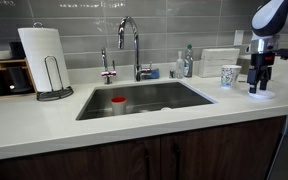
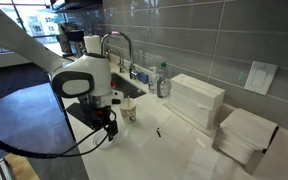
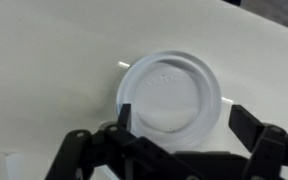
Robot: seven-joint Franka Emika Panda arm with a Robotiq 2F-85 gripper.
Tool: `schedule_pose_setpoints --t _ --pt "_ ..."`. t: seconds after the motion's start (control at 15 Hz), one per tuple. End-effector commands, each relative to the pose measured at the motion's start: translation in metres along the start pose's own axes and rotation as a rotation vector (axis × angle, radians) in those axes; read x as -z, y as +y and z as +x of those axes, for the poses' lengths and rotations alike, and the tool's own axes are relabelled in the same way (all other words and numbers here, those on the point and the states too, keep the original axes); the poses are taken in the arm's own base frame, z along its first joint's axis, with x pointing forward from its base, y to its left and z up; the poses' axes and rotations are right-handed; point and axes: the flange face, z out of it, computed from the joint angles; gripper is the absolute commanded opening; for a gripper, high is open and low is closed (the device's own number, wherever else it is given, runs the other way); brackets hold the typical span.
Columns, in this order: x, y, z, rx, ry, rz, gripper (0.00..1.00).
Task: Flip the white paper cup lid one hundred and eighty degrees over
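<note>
Two spread fingers (image 3: 246,125) of the gripper (image 3: 181,118), unclenched, straddled the white paper cup lid (image 3: 174,88), which lay flat on the pale counter (image 3: 44,60) beside the patterned cup (image 1: 230,75), near the sink (image 1: 154,93).

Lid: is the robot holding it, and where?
No, nothing is held. The gripper is open over the lid, which lies flat on the counter between its fingers.

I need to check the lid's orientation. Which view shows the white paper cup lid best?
The wrist view: the white paper cup lid sits large and central, seen from above. In both exterior views it is smaller but still visible beneath the gripper.
</note>
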Motion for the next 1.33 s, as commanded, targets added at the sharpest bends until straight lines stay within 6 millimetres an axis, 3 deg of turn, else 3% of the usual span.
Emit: schedule_pose_setpoints --t 0.0,0.67,1.27 --pt "-0.005 0.006 0.004 -0.004 -0.021 0.003 1.00" --pt "-0.012 0.017 0.005 -0.030 -0.040 -0.002 1.00" --pt "-0.011 0.045 0.004 -0.080 -0.039 0.017 1.00"
